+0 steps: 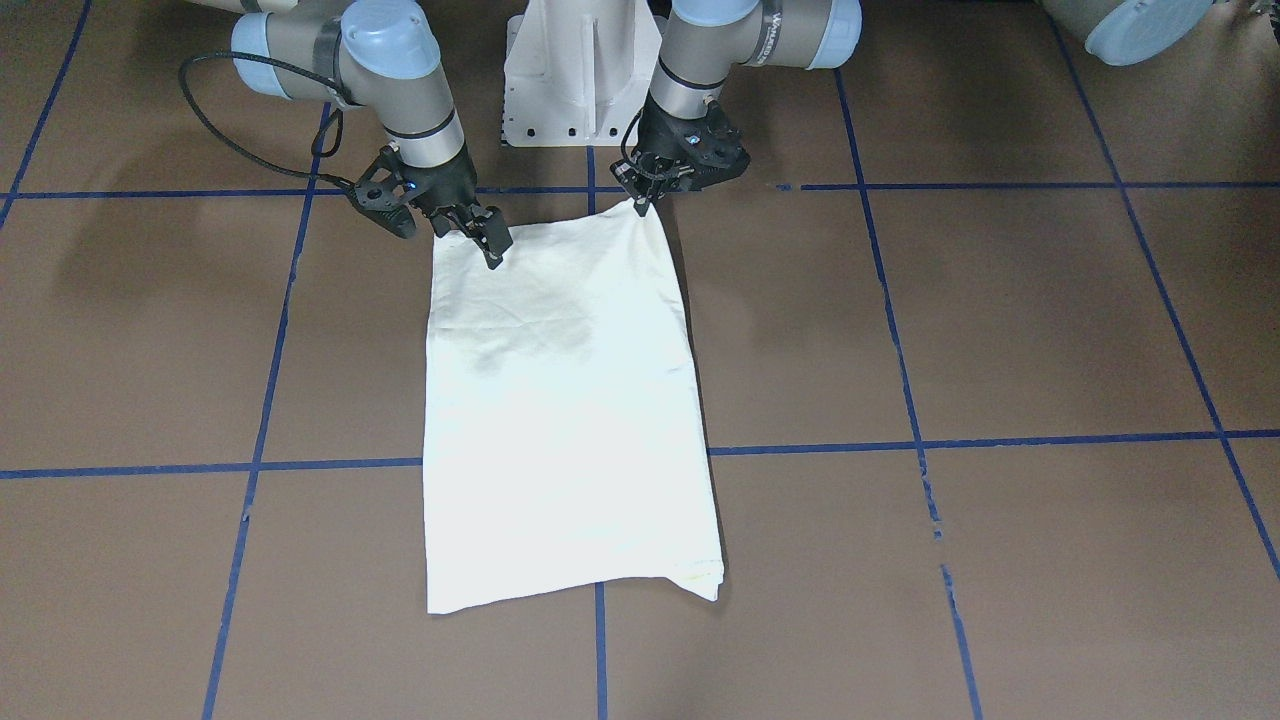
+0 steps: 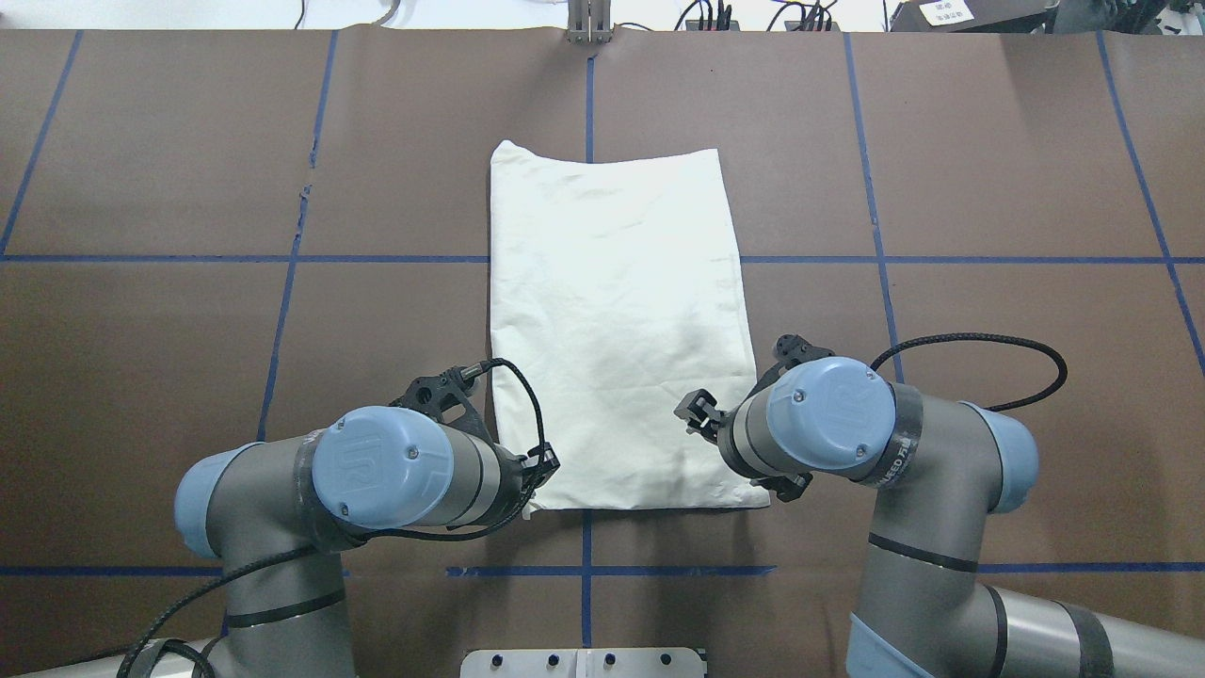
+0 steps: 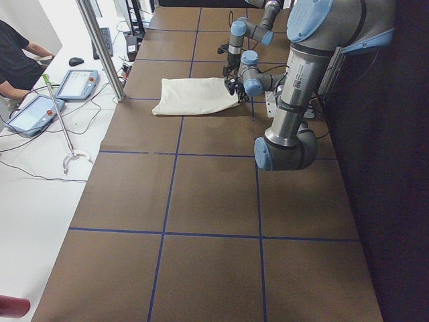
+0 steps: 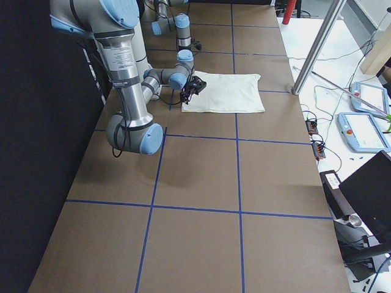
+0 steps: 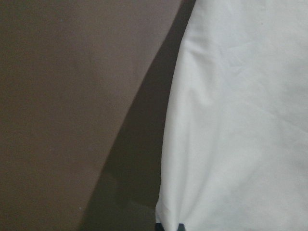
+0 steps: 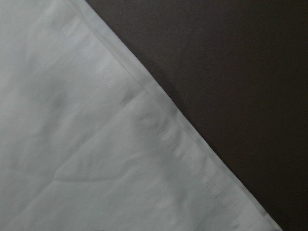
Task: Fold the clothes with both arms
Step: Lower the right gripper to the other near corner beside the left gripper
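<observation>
Shirt (image 1: 565,400), cream-white cotton, folded oblong, is lying on brown blue-lined surface (image 1: 1000,320); jaws of left arm (image 1: 700,70) are pinching one corner; jaws of right arm (image 1: 400,90), wide open.

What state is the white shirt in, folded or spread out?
Folded: the shirt lies as a narrow rectangle, no sleeves showing, layers stacked at one corner.

From overhead, the left claw (image 1: 640,205) hides under its own wrist (image 2: 377,466). A faint grey patch (image 1: 545,340) shows through the shirt (image 1: 560,450), too dim to make out.
</observation>
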`<state>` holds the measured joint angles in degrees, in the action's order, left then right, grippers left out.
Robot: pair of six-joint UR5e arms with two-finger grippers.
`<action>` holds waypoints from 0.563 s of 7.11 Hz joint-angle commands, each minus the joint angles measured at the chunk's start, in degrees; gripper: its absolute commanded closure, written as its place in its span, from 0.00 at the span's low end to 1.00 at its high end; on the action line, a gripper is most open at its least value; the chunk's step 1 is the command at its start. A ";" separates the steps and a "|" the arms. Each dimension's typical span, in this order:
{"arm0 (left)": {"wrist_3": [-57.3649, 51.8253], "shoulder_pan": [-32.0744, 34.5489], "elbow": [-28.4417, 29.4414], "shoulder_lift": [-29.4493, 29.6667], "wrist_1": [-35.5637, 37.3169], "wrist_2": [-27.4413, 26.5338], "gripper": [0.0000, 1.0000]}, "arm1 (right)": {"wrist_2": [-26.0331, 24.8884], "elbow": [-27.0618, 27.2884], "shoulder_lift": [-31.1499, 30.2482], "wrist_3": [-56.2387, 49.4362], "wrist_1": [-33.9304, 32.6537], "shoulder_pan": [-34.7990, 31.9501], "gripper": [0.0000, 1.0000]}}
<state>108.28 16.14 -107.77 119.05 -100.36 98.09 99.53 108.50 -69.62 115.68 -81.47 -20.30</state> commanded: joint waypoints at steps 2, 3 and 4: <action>0.00 -0.23 0.01 0.48 -0.01 0.00 1.00 | -0.30 -0.57 0.45 0.60 -4.03 2.80 0.00; 0.00 -0.24 0.01 0.48 -0.01 0.00 1.00 | -0.30 -1.10 0.45 0.60 -4.22 3.07 0.00; 0.00 -0.32 -0.07 0.57 -0.01 0.00 1.00 | -0.39 -2.15 0.80 0.42 -4.13 3.16 0.00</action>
<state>108.28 15.90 -107.77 119.53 -100.37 98.09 99.21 107.34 -69.13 116.23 -85.35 -17.41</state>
